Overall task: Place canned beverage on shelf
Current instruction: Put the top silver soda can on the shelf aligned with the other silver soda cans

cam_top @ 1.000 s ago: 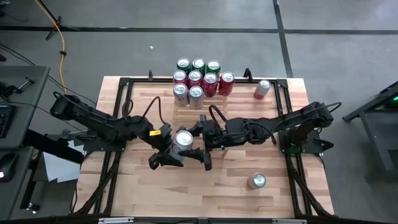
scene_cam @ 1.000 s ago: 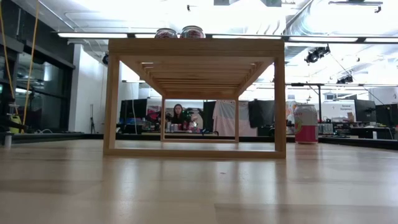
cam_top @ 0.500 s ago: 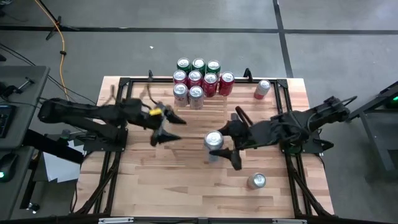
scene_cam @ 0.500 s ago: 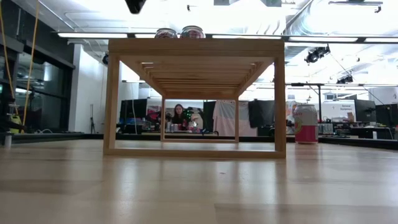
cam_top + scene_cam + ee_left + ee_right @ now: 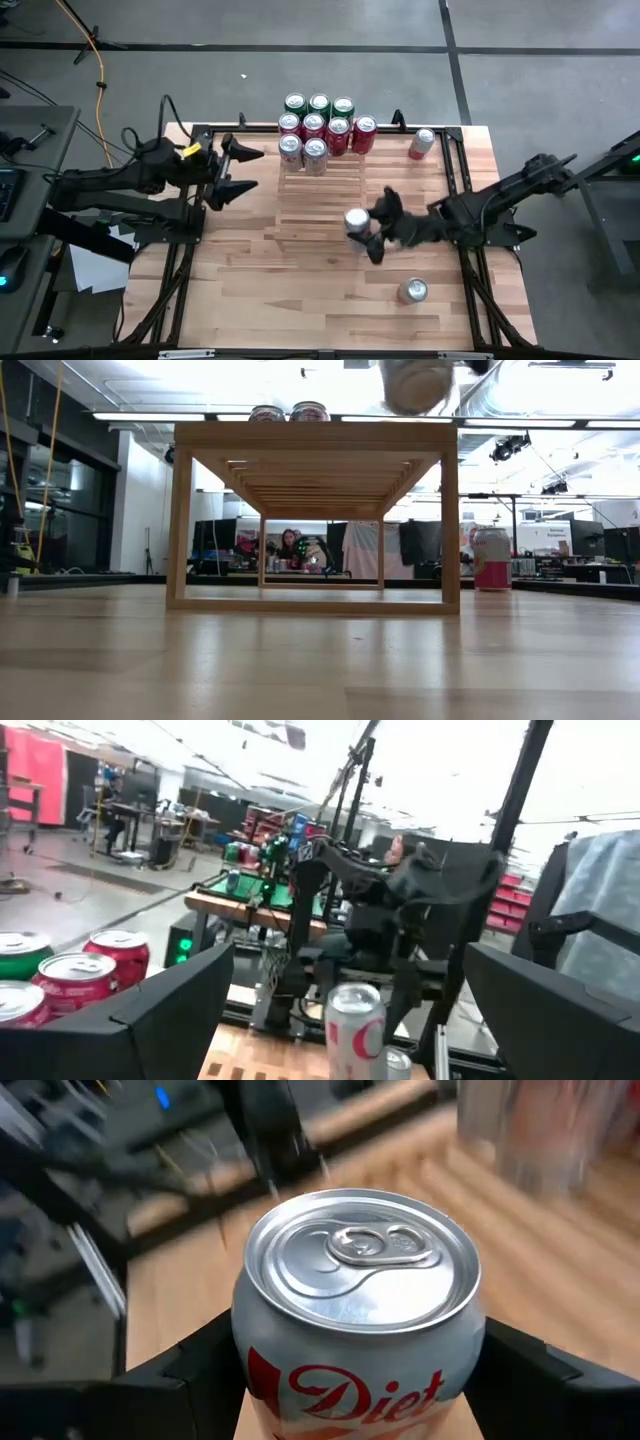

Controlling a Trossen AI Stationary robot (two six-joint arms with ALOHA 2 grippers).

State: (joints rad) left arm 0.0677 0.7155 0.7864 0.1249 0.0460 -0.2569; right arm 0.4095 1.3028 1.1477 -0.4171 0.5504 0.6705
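Now: right gripper [image 5: 368, 234] pinching Diet soda can [image 5: 357, 220] above the shelf [image 5: 318, 200].
Left gripper [image 5: 236, 170] spread, beside shelf's left edge.

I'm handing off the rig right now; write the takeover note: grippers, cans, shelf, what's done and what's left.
Right gripper: shut on a silver Diet can, held upright over the near right part of the shelf.
Left gripper: open, empty, off the shelf's left side.
Done: nine cans stand at the shelf's far end.
Left: set the held can down; then one pink can at the table's far right and one can near right.
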